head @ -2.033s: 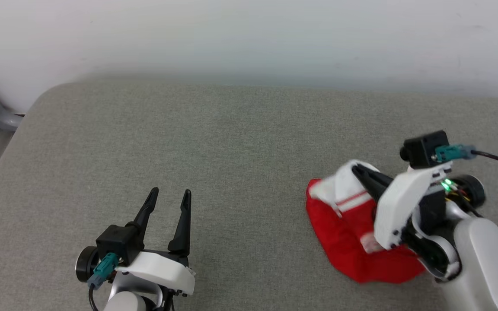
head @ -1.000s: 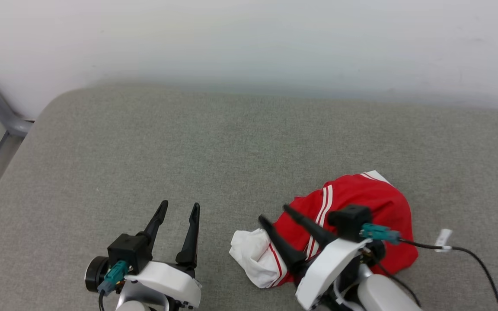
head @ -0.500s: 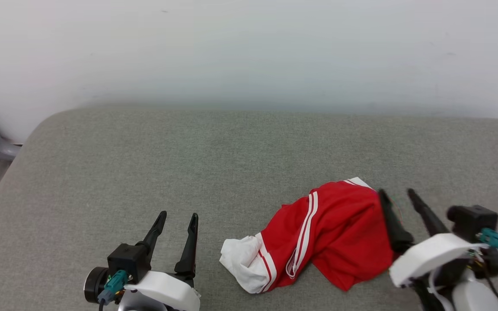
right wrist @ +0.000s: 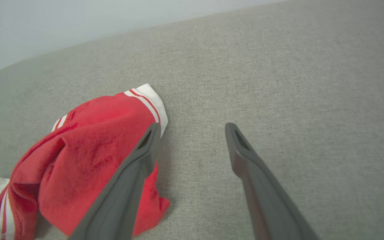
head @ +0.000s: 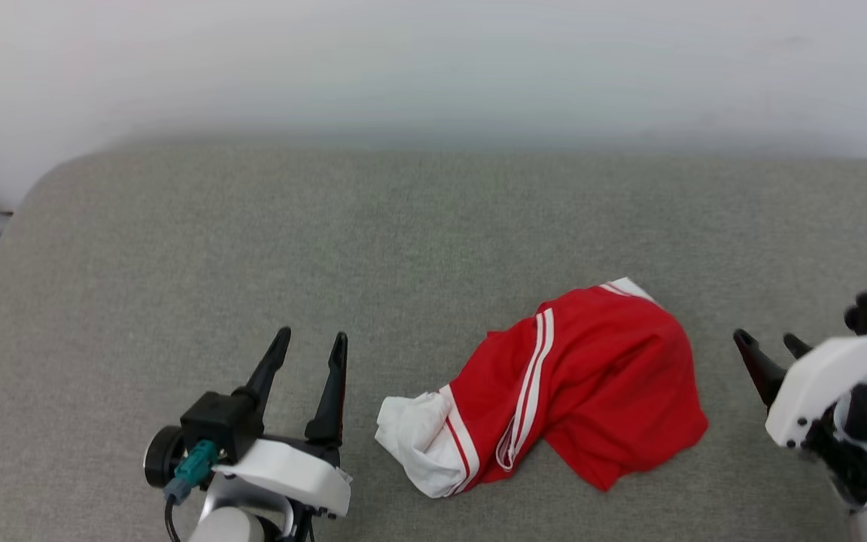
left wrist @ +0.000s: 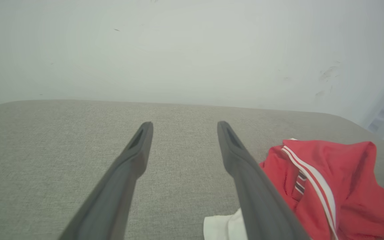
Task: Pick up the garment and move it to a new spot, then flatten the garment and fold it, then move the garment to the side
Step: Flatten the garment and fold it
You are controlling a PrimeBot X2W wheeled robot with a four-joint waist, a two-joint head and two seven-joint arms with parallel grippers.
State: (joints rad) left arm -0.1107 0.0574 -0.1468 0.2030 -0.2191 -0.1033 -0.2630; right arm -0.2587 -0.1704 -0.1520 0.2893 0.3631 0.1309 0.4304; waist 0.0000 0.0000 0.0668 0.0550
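The right tool (head: 765, 340) has drawn back to the right, off the edge of the red garment (head: 591, 384) where its fingers lay half a second before. It now stands apart from the cloth, fingers spread and empty. The garment lies crumpled on the grey fabric-covered worktop (head: 403, 241) between the two tools, with a white part (head: 415, 440) bunched at its left end. The left tool (head: 311, 336) rests near that part, fingers spread, gripping nothing.

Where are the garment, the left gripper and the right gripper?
garment (head: 599, 376): head view, on the red cloth in the middle of the heap.
left gripper (head: 311, 335): head view, midway between its two fingertips.
right gripper (head: 765, 337): head view, midway between its two fingertips.
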